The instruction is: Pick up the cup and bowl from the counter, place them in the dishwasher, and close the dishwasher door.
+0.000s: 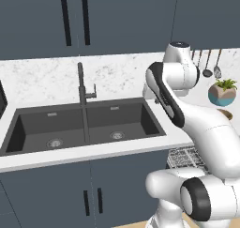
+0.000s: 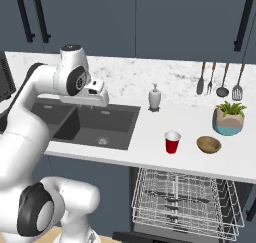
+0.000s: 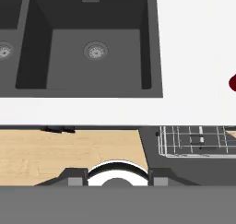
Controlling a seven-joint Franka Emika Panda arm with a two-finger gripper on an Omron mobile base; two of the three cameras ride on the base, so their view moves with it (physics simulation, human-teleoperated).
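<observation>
The red cup (image 2: 172,142) stands upright on the white counter (image 2: 148,129), right of the sink. The tan bowl (image 2: 209,144) sits just to the cup's right; its rim also peeks out past my arm (image 1: 225,113). Below them the dishwasher's wire rack (image 2: 185,201) is pulled out over the lowered dishwasher door (image 3: 189,165). My gripper (image 3: 117,179) hangs high over the sink's right basin, well left of the cup, open with nothing between its fingers. An edge of the cup (image 3: 233,83) shows at the right border of the hand view.
A double dark sink (image 1: 79,124) with a tall faucet (image 1: 82,86) lies left. A soap dispenser (image 2: 154,97) stands at the back, a teal and tan plant pot (image 2: 229,119) behind the bowl. Utensils (image 2: 219,79) hang on the wall. Wooden floor (image 3: 69,156) lies beside the door.
</observation>
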